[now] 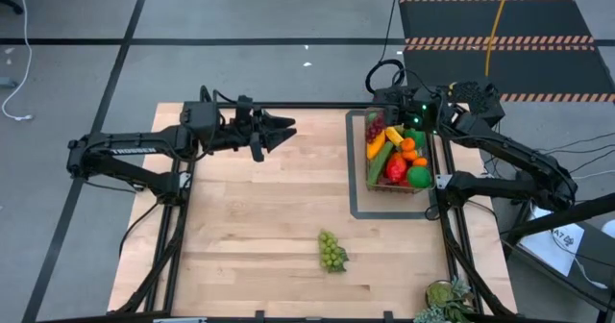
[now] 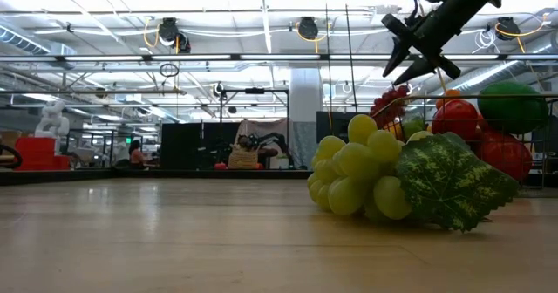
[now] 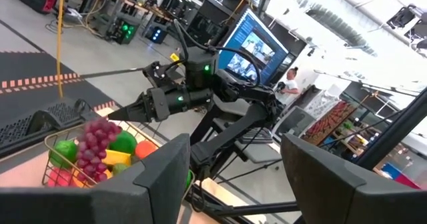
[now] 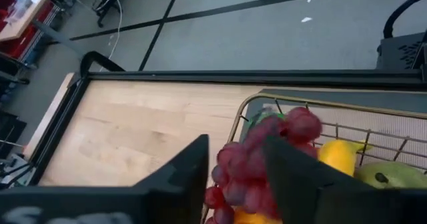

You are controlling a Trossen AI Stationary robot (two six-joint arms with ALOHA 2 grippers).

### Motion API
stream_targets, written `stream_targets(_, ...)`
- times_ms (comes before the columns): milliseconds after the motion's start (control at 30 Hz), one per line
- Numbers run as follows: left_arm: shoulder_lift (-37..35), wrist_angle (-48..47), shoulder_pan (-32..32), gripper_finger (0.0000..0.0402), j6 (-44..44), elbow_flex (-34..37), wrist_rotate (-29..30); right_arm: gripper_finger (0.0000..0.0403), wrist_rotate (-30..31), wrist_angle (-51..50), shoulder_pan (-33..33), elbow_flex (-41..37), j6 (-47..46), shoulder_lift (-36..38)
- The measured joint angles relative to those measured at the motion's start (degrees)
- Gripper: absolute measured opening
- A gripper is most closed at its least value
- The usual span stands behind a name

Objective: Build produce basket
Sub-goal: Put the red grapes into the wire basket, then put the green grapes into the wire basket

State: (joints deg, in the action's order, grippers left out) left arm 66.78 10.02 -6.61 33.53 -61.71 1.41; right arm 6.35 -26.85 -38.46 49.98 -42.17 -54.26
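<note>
Right gripper (image 4: 233, 167) hangs over the basket (image 1: 393, 158), fingers parted around the purple grapes (image 4: 267, 161), while the left gripper (image 1: 279, 133), spread and empty, waits well clear of the basket.

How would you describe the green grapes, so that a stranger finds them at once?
Start at the wooden table, a short way from the filled basket. Near the front edge lies one bunch of green grapes with a leaf, alone on bare wood. All other fruit sits in the basket.
</note>
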Motion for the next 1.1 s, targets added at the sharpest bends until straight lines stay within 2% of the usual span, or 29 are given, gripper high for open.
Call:
stream_targets(100, 0.0, -0.6, 0.3, 0.0234, 0.1, 0.0, 0.0, 0.0172, -0.1, 0.1, 0.0, 0.0, -0.3, 0.4)
stream_targets(233, 0.0, -6.2, 0.9, 0.0234, 0.5, 0.0, -0.1, 0.0212, -0.2, 0.9, 0.0, 0.0, -1.3, 2.3)
stream_targets(433, 0.0, -14.1, 2.9, 0.0234, 2.6, 0.1, 0.0, 0.0239, -1.1, 2.8, 0.1, 0.0, -2.8, 6.9)
stream_targets(600, 0.0, -19.0, 5.2, 0.0234, 2.9, 0.1, 0.1, 0.0232, -7.7, 8.2, 0.3, 0.0, -4.1, 10.7)
stream_targets(767, 0.5, -20.7, 9.1, 0.0234, 3.0, 0.1, 1.8, 0.0221, -18.9, 13.6, 1.6, 0.0, -3.4, 13.4)
stream_targets(933, 2.4, -19.6, 14.9, 0.0234, 5.1, 0.0, 6.1, 0.0215, -29.1, 13.7, 3.0, 0.0, -4.7, 15.5)
stream_targets(1033, 4.8, -20.2, 18.4, 0.0234, 7.9, 0.2, 6.8, 0.0215, -32.1, 13.7, 4.9, 0.0, -6.1, 16.8)
stream_targets(1100, 7.4, -17.3, 20.6, 0.0234, 10.5, 0.0, 7.4, 0.0215, -32.2, 13.7, 6.7, 0.0, -6.9, 17.7)
